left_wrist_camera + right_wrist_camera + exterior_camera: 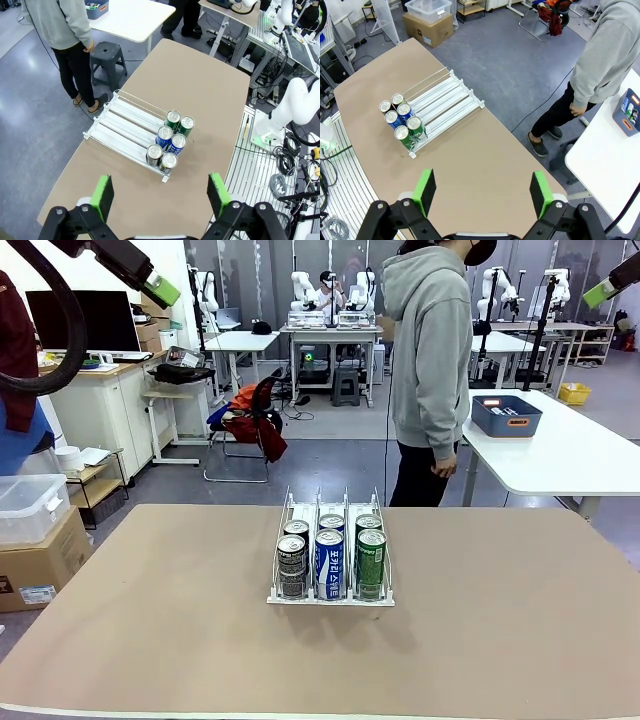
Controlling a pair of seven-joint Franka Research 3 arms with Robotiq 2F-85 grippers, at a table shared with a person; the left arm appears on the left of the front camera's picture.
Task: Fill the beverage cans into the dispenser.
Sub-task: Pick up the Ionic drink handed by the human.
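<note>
The dispenser (306, 511) stands at the middle of the far table edge, a clear three-lane rack on a white base. Several beverage cans fill its robot-side end, two per lane: dark grey cans (291, 566) in the left lane, blue-and-white cans (329, 563) in the middle, green-and-white cans (371, 561) on the right. My left gripper (160, 196) hangs open and empty high above the table, looking down on the dispenser (119, 125) and cans (171, 141). My right gripper (482, 194) is likewise open, empty and high above the dispenser (447, 98) and cans (401, 120).
A person in a grey hoodie (430, 360) stands beyond the far table edge, hands down. A blue tub (505, 416) sits on a white side table (570, 455) at the back right. Bare brown tabletop (500, 620) lies left, right and in front of the dispenser.
</note>
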